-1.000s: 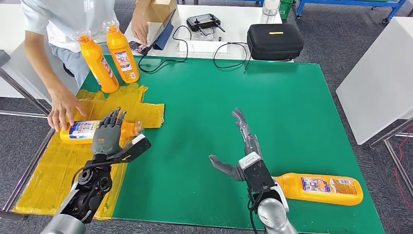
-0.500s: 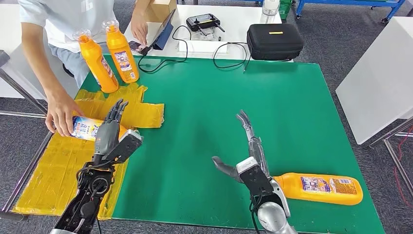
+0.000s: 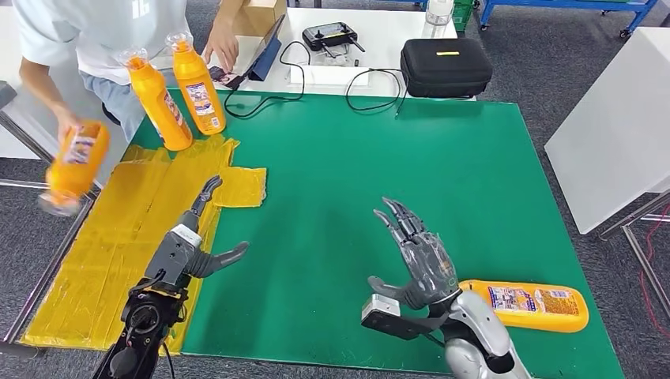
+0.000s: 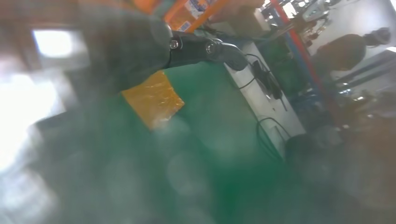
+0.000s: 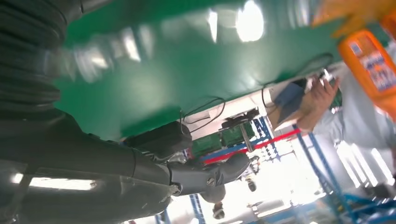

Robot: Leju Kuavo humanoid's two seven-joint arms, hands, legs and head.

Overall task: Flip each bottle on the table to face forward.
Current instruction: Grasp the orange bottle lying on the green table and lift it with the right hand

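While both robot hands hover empty with fingers spread, the left hand (image 3: 190, 249) over the yellow plastic sheet (image 3: 118, 260) and the right hand (image 3: 419, 264) just beside the lying orange plastic bottle (image 3: 525, 305) at the green mat's (image 3: 355, 174) near edge, a person (image 3: 103, 31) lifts another orange bottle (image 3: 73, 162) off the table. Reaching sideways could nudge the lying bottle and roll it off the table edge.

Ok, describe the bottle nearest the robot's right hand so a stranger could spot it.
Look at the green table, near edge on the robot's right. The orange bottle lies just beside the right hand. It is the one lying flat; the two others on the table stand upright.
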